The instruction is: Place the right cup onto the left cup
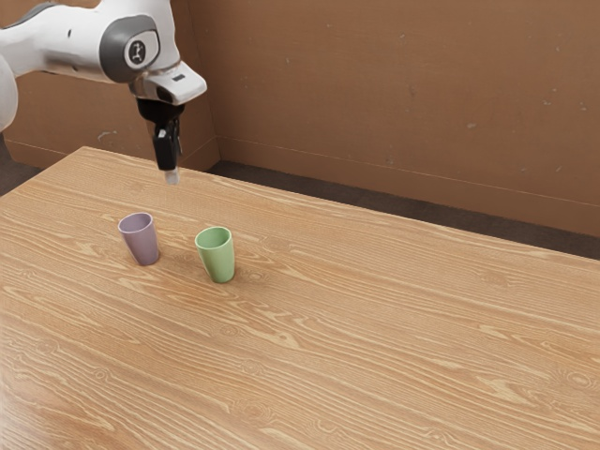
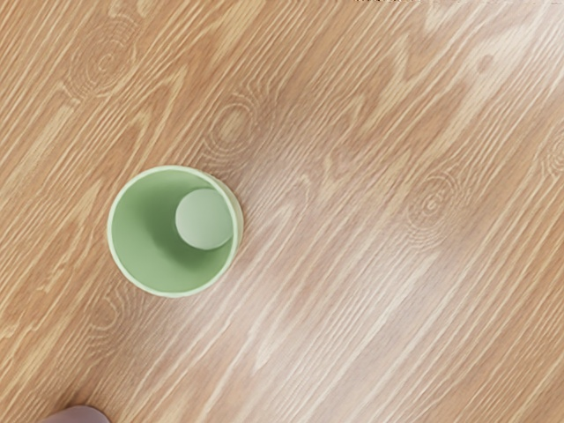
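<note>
My pincer (image 1: 172,175) hangs over the wood-grain desk (image 1: 394,328), spread or pressed together I can't tell. Purple cup (image 1: 142,244) and green cup (image 1: 218,261) stand upright on it, near each other but apart, purple toward ext. view's left, green toward its right. Wrist cam looks down into green's open mouth w/ purple partly in shot.

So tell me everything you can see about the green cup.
The green cup is light green, round and handle-less as far as I can see, tapering from a wide, paler rim to a narrower base. Its smooth surface could be plastic or ceramic; I can't tell which. It's empty and stands upright on the wood-grain table, apart from the purple cup, on that cup's exterior-view right side. Only the table touches it.
</note>
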